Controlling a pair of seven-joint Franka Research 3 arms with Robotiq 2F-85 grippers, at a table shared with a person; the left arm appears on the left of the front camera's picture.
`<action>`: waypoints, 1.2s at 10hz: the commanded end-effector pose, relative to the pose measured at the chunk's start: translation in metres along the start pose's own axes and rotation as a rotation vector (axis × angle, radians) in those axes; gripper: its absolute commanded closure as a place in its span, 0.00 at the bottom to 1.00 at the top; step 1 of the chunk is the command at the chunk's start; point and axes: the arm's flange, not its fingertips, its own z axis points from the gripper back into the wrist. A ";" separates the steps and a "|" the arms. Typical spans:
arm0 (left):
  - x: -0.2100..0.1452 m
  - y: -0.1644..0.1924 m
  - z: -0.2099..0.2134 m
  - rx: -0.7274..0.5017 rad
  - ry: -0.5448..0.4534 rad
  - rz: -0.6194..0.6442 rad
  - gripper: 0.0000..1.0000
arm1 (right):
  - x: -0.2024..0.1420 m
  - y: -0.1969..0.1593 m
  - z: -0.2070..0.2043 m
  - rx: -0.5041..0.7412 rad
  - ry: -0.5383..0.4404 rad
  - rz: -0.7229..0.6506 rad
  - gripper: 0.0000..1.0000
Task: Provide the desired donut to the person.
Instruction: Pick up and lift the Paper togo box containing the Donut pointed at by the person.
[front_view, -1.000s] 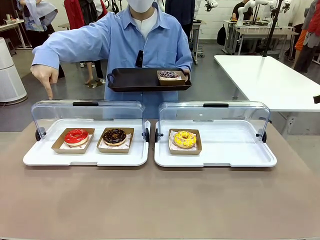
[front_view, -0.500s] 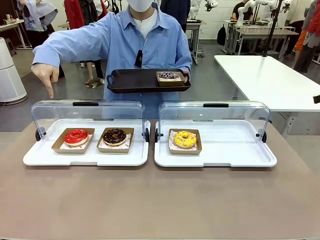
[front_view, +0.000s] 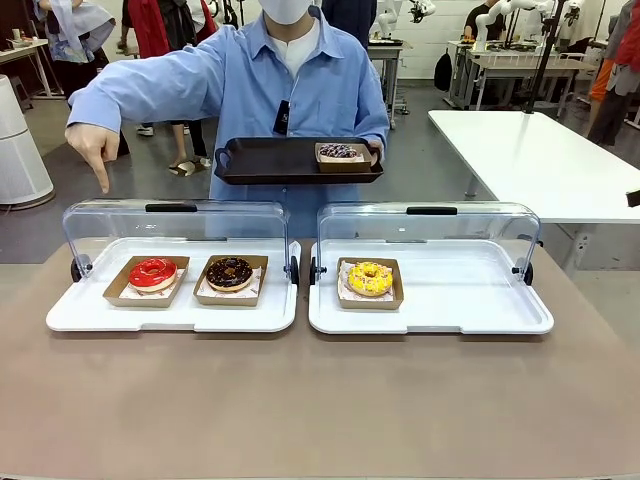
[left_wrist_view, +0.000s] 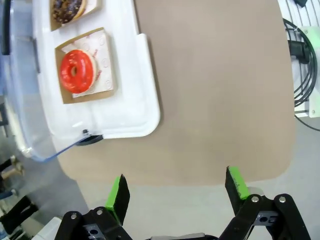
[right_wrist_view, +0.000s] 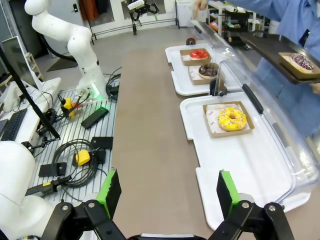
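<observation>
The person (front_view: 300, 90) points a hand (front_view: 92, 150) down toward the red donut (front_view: 152, 272), so I think that one is wanted; it sits at the left end of the left tray (front_view: 270, 315) on the desk (front_view: 300, 400), nearer my open left claw (left_wrist_view: 176, 180) than my open right claw (right_wrist_view: 169, 176).

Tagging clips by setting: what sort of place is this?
Probably a robotics lab staged as a donut counter: lidded display trays of boxed donuts, a person holding a black serving tray, and loose cables on a metal rack beside the table.
</observation>
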 end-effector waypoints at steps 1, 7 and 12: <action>0.011 0.019 -0.018 -0.055 0.010 0.018 0.00 | -0.001 0.001 0.000 0.005 -0.009 0.007 0.00; 0.053 0.079 -0.118 -0.085 0.010 0.036 0.00 | -0.001 0.001 0.000 0.005 -0.009 0.007 0.00; 0.060 0.085 -0.143 -0.113 -0.009 0.037 0.00 | -0.001 0.001 0.000 0.005 -0.009 0.007 0.00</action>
